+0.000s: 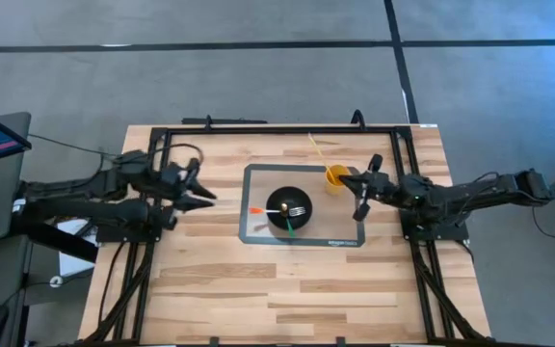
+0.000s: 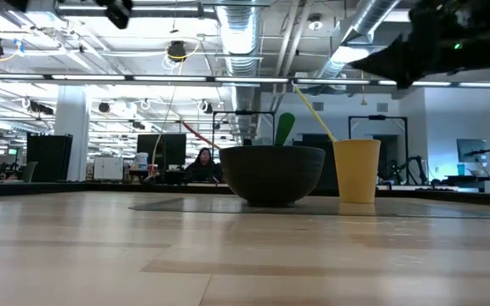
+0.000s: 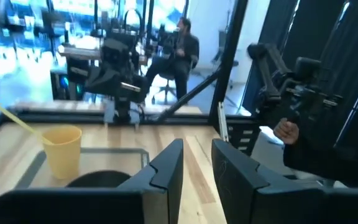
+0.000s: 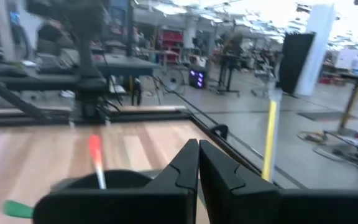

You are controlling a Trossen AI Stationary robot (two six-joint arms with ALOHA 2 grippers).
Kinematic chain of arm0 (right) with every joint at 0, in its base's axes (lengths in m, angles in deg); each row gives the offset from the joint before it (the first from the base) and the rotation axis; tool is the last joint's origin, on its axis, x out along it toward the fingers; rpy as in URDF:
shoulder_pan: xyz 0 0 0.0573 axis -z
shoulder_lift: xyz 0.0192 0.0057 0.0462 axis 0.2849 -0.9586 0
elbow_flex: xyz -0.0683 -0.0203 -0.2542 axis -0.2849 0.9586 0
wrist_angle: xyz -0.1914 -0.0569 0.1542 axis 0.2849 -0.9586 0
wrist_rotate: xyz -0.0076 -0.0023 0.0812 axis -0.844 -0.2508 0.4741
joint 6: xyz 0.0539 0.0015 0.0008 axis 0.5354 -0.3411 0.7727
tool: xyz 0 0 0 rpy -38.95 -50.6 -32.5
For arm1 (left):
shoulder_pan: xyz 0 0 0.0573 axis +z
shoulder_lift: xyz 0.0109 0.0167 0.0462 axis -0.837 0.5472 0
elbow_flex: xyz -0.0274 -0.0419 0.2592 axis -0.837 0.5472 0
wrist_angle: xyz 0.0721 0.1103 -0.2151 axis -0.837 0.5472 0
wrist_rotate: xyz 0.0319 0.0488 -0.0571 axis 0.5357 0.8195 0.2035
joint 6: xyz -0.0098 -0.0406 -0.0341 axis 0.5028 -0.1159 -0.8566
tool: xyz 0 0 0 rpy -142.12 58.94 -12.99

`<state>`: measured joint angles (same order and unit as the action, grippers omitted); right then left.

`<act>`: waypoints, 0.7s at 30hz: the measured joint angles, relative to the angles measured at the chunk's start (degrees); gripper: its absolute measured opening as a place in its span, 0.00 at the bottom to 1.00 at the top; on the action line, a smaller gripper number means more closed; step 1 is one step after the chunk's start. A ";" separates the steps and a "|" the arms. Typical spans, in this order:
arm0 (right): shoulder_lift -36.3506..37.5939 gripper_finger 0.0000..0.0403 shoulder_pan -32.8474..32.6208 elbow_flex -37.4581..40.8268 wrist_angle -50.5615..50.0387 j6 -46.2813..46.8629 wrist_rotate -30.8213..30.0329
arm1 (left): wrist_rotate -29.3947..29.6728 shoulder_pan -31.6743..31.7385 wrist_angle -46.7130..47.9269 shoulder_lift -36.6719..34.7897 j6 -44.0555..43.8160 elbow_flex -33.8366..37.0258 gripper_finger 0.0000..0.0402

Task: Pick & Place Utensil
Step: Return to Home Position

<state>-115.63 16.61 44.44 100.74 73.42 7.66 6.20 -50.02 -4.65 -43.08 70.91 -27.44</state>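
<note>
A black bowl [image 1: 287, 210] [image 2: 272, 172] stands on a grey mat [image 1: 258, 185] at the table's middle. In it lie an orange-handled utensil [image 1: 257, 210] [image 4: 95, 152], a green-handled one [image 1: 288, 226] [image 2: 284, 129] and a fork [image 1: 298, 210]. A yellow cup [image 1: 336, 176] [image 2: 356, 170] [image 3: 62, 149] stands at the mat's far right corner with a yellow stick [image 1: 318, 149] [image 4: 269, 137] leaning out of it. My left gripper [image 1: 205, 198] [image 3: 197, 165] hovers open, left of the mat. My right gripper [image 1: 359, 190] [image 4: 198, 165] hovers shut beside the cup, right of the bowl.
Black frame rails [image 1: 258, 128] run along the table's far edge and down both sides. Bare wood lies toward the near edge [image 1: 277, 299]. A person [image 3: 182, 46] sits in the room beyond the table.
</note>
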 joint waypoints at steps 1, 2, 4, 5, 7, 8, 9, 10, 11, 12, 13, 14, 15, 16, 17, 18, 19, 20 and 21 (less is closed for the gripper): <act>1.53 0.01 -0.76 0.00 -0.85 -0.12 0.00 | -0.02 0.00 0.17 -2.45 0.52 1.30 0.21; 3.18 0.01 -1.63 0.00 -2.11 -0.26 0.00 | -0.02 0.00 0.37 -4.90 1.05 2.66 0.21; 6.80 0.01 -3.41 0.00 -5.08 -0.30 0.00 | 0.48 0.07 0.43 -9.49 1.49 5.29 0.21; 8.82 0.01 -4.39 0.00 -6.60 -0.30 0.00 | 1.30 0.15 0.51 -11.80 1.46 6.38 0.21; 12.78 0.01 -6.28 0.00 -10.17 -0.28 0.00 | 3.01 0.66 0.76 -16.47 1.50 8.05 0.21; 15.03 0.01 -7.20 0.00 -11.90 -0.13 0.00 | 3.21 1.09 0.75 -18.69 1.44 8.49 0.21; 17.12 0.01 -8.03 0.00 -13.51 0.14 0.00 | 3.23 1.51 0.78 -20.82 1.10 8.91 0.21; 18.99 0.01 -8.82 0.00 -15.09 0.73 -0.02 | 3.20 1.88 1.09 -22.80 0.81 9.19 0.21; 20.79 0.01 -9.56 0.00 -16.89 1.20 -0.02 | 3.21 2.24 1.23 -24.66 0.54 9.61 0.21; 22.35 0.01 -10.24 -0.02 -18.92 1.79 0.00 | 3.21 2.50 1.75 -26.34 0.41 10.24 0.21; 23.79 0.01 -10.84 -0.02 -21.10 2.37 0.00 | 3.23 2.61 2.40 -27.85 0.11 10.98 0.21; 25.22 0.01 -11.42 0.00 -22.88 2.77 0.00 | 3.22 2.64 2.78 -29.06 -0.15 11.75 0.21; 26.47 0.01 -11.95 0.00 -24.43 3.05 -0.02 | 3.22 2.62 2.95 -30.20 -0.29 12.54 0.21; 27.59 0.01 -12.49 0.00 -25.94 3.25 -0.02 | 3.22 2.63 2.95 -31.18 -0.30 13.21 0.21; 28.72 0.01 -12.97 0.00 -27.49 3.59 -0.03 | 3.21 2.62 2.80 -31.88 -0.32 13.76 0.21; 29.77 0.01 -13.42 0.00 -28.80 3.97 -0.03 | 3.22 2.62 2.72 -32.50 -0.31 14.32 0.21; 30.72 0.01 -13.82 0.00 -30.25 4.11 -0.02 | 3.21 2.62 2.72 -33.07 -0.34 14.89 0.21; 31.64 0.01 -14.17 0.02 -31.36 4.14 -0.02 | 3.21 2.62 2.71 -33.51 -0.38 15.38 0.21; 32.60 0.01 -14.50 0.02 -31.85 4.13 -0.02 | 3.21 2.62 2.69 -33.93 -0.38 15.75 0.21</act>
<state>-83.04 2.12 44.46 68.88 77.56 7.63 9.41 -47.39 -1.97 -77.01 70.54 -11.70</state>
